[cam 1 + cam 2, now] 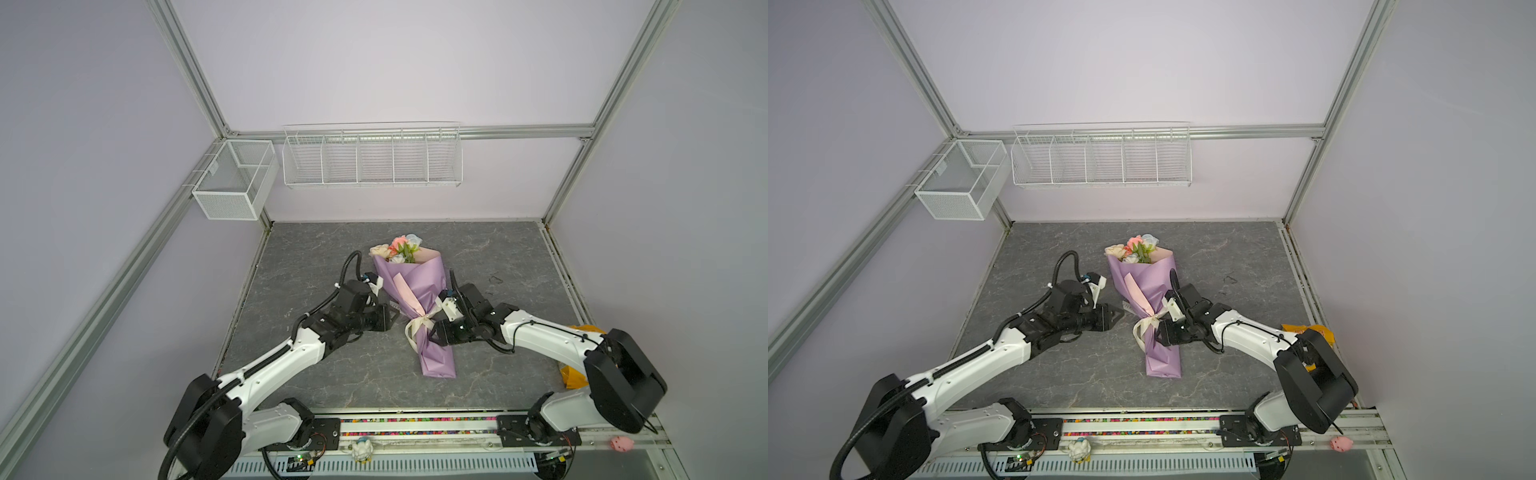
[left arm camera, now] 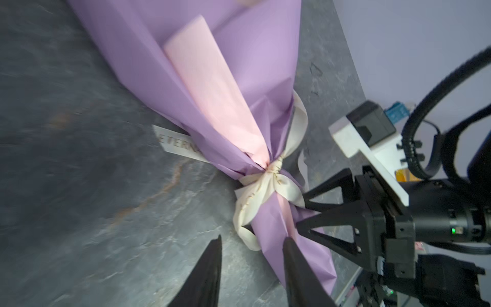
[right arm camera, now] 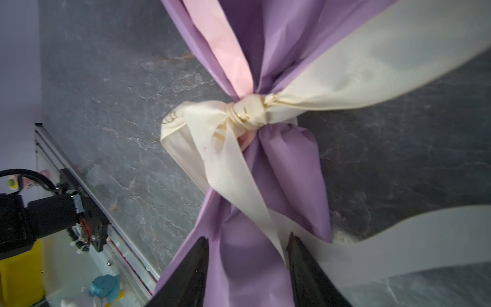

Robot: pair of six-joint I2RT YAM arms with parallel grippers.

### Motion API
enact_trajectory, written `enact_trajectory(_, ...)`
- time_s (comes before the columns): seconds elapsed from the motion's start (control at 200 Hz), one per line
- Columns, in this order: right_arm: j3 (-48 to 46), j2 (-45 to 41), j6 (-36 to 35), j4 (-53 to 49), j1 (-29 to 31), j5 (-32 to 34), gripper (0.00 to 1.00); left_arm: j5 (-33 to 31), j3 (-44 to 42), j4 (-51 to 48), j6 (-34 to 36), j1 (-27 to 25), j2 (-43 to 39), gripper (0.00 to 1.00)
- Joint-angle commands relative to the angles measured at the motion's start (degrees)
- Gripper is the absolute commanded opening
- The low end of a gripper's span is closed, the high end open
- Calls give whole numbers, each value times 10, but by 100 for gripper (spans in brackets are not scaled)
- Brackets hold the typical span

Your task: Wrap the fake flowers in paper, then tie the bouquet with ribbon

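Between left fingers (image 2: 207, 271) and right fingers (image 3: 191, 273), bouquet of fake flowers (image 1: 415, 291), flat

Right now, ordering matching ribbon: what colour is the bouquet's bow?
Cream ribbon, gold print; right wrist view.

From my console I saw a grey marbled tabletop (image 1: 316, 374). A white mesh box (image 1: 232, 183) hung on the left rail and a divided wire rack (image 1: 372, 158) on the back one. A cream ribbon (image 3: 249, 111) sat knotted. A yellow bag (image 1: 570, 374) lay at the right edge and a pink toy (image 1: 622, 444) on the front rail.
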Motion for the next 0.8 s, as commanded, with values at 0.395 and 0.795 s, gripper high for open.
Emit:
enact_trajectory(0.395, -5, -39, 77, 70, 27, -50, 52, -72, 2, -126, 56, 106, -130, 48)
enact_trajectory(0.795, -125, -277, -197, 170, -143, 612, 89, -289, -22, -61, 81, 254, -90, 90)
